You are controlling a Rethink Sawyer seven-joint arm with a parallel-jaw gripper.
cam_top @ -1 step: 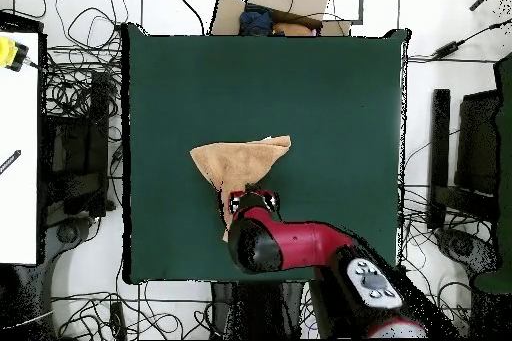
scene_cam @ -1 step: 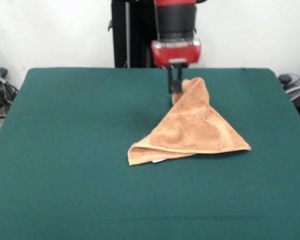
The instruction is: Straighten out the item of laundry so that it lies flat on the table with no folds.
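Observation:
The item of laundry (scene_cam @ -1 step: 192, 127) is a tan terry towel, pulled up into a triangle whose top corner is lifted off the green table (scene_cam @ -1 step: 70, 150). Its lower edge rests on the cloth, with a small white label showing under the front left corner. My gripper (scene_cam @ -1 step: 175, 89) hangs from the red arm and is shut on that raised top corner of the towel. In the overhead view the towel (cam_top @ -1 step: 238, 162) spreads away from the arm's red head, and the gripper (cam_top @ -1 step: 248, 200) itself is mostly hidden beneath that head.
Cables and dark equipment (cam_top @ -1 step: 75, 157) lie off the table's sides. A cardboard box (cam_top @ -1 step: 285, 2) sits beyond the far edge in the overhead view. A white bench (cam_top @ -1 step: 18, 147) stands at the left.

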